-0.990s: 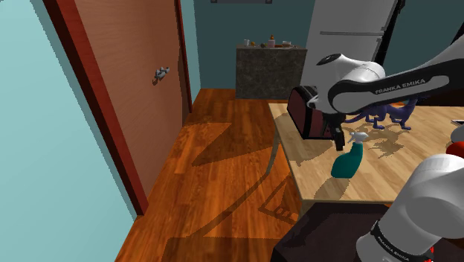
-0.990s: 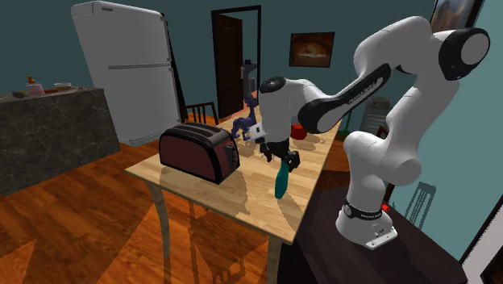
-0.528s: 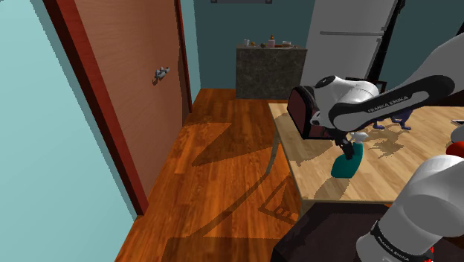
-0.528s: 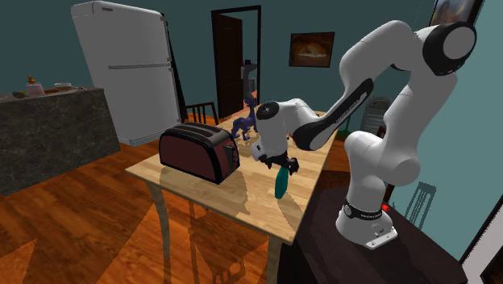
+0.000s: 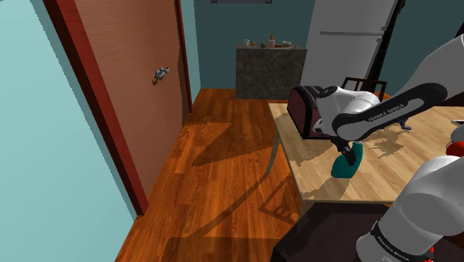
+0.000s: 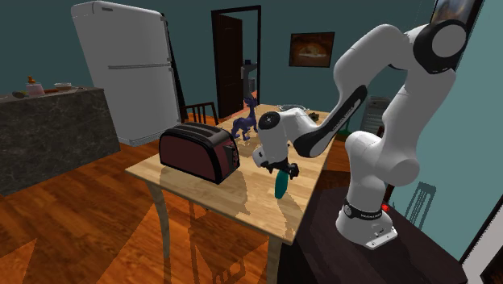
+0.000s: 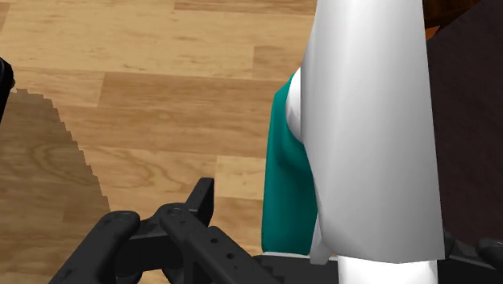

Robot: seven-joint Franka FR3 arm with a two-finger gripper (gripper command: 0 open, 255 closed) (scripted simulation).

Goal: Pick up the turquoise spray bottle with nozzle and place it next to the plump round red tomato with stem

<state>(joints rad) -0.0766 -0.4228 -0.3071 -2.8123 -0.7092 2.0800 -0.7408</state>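
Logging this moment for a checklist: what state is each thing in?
Spray bottle: upright on the table.
Gripper: open, fingers either side of the bottle's head.
Brown door: shut.
Fridge: shut.
Far door: open.

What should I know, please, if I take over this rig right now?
The gripper is open, astride the white head of the spray bottle. In the wrist view, one finger stands clear of it.
The spray bottle stands on the table, not lifted.
The tomato is the red shape at the shoulder view's right edge, partly hidden by the arm.
Done: approach. Left: close, lift, carry, set down next to the tomato.
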